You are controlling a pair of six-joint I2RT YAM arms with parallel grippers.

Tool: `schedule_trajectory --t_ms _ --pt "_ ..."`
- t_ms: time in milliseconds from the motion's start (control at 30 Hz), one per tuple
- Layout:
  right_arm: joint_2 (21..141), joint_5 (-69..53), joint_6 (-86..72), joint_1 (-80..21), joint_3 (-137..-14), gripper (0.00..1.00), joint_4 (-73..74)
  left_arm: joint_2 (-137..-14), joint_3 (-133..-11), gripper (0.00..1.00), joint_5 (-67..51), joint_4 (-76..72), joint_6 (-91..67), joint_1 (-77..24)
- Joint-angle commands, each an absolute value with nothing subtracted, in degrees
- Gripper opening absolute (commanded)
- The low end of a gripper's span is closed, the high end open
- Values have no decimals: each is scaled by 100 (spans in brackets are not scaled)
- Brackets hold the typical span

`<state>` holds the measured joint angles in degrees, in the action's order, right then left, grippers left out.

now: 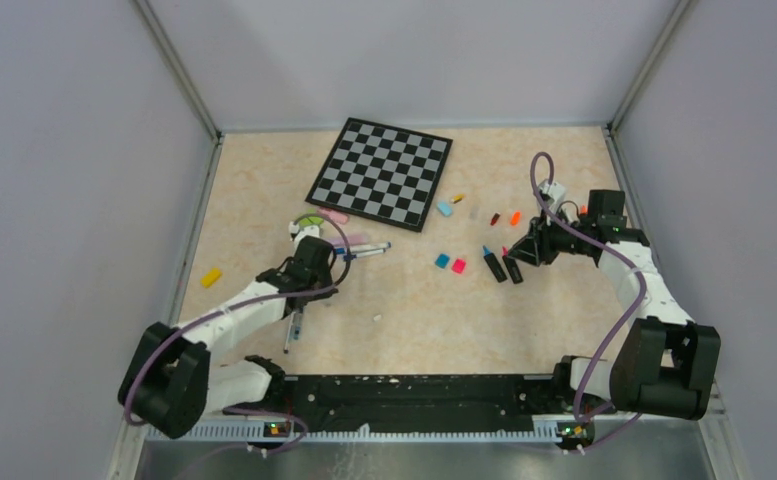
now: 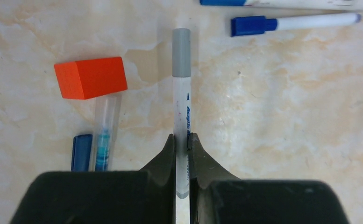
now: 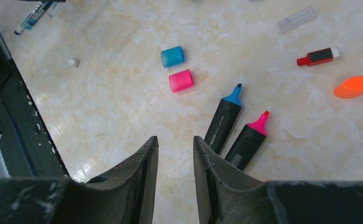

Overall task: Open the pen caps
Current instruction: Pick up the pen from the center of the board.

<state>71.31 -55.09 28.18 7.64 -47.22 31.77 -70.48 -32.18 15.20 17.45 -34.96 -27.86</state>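
Left jaws clench white pen [image 2: 181,112] by its barrel, grey cap [image 2: 181,52] still on. Right jaws parted, empty, above bench [image 3: 100,107]; uncapped blue highlighter [image 3: 222,123] and pink highlighter [image 3: 245,143] just beside, cyan cap [image 3: 172,56] and pink cap [image 3: 181,80] lying loose nearby.

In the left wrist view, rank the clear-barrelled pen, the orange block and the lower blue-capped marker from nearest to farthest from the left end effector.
1. The clear-barrelled pen, just left of the left end effector, which is shut on a white pen.
2. The orange block, farther up on the left.
3. The lower blue-capped marker, top right, farthest.
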Motion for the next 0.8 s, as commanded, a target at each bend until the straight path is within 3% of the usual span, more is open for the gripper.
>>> schedule_trajectory --t_ms 0,167,400,567,767 --pt "6980 -5786 2979 809 -4694 33 3109 -6102 -2948 0 786 1424 -3113 -2787" --pt "6972 -5995 3001 809 -4677 33 3141 -5268 -2562 0 -355 677 -2975 -2788" --pt "6953 -6731 2874 809 -4519 33 3016 -4617 -1753 0 -1847 -1774 -3397 -2808" --pt "6922 -7385 2500 728 -4260 34 2550 -5309 -1461 0 -2137 -3934 -4189 -3061" --pt "6801 -8022 1261 470 -3755 41 1140 -6812 -2346 0 -1358 -4930 -4060 -4174"
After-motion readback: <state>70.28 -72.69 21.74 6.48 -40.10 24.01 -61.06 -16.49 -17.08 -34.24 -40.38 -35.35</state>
